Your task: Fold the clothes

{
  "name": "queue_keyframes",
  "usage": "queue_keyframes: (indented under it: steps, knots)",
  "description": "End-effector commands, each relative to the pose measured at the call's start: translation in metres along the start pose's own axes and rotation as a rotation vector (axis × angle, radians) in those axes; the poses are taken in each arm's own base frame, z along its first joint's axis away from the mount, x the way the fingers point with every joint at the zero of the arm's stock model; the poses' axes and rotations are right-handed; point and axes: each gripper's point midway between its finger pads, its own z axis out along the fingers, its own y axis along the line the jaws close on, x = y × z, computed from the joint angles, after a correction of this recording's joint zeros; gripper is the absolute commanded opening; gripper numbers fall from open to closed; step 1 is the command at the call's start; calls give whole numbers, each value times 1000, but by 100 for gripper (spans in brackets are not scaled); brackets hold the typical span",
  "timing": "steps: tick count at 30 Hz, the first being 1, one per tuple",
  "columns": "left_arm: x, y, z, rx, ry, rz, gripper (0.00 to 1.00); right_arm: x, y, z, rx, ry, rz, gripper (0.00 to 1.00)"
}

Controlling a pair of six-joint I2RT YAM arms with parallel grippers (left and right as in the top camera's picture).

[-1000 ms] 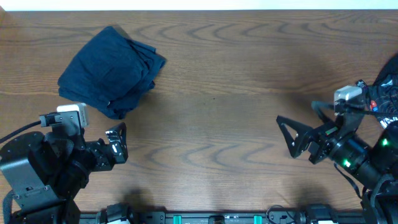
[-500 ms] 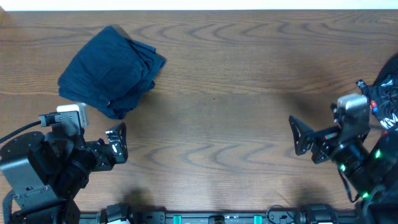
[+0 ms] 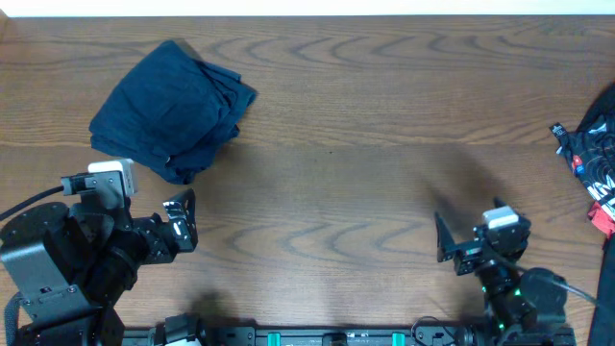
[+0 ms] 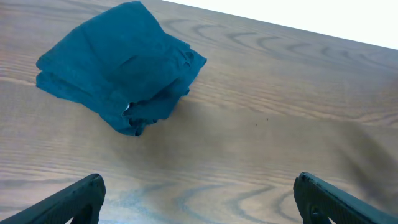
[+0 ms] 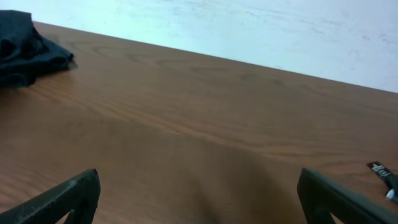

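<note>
Folded dark navy shorts (image 3: 173, 108) lie in a thick bundle at the far left of the wooden table (image 3: 336, 125). They also show in the left wrist view (image 4: 118, 62) and at the top left of the right wrist view (image 5: 25, 53). My left gripper (image 3: 183, 223) is open and empty, high at the front left, a short way in front of the bundle; in its own view (image 4: 199, 205) only bare wood lies between the fingertips (image 4: 71, 199). My right gripper (image 3: 447, 243) is open and empty near the front edge at the right, as its own view (image 5: 199, 205) shows.
A dark fabric item with red and white print (image 3: 596, 163) lies at the table's right edge; a corner of it shows in the right wrist view (image 5: 385, 174). A white wall runs behind the table's far edge.
My right arm has pulled back from near the right-edge fabric toward the table's front edge, its gripper still open and empty. The left arm and the folded shorts have not moved.
</note>
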Motion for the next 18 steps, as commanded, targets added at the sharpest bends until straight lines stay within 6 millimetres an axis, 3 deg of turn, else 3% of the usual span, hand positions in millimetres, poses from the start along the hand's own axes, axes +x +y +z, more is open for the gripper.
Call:
queue_keyframes:
  steps: [1, 8, 18]
  knots:
    - [1, 2, 1, -9, 5, 0, 98, 12, -3, 4, 17, 8, 15, 99]
    - [1, 2, 1, -9, 4, 0, 98, 43, 4, 20, -24, 42, 23, 99]
    - [1, 2, 1, -9, 5, 0, 98, 40, 4, 21, -30, 23, 19, 99]
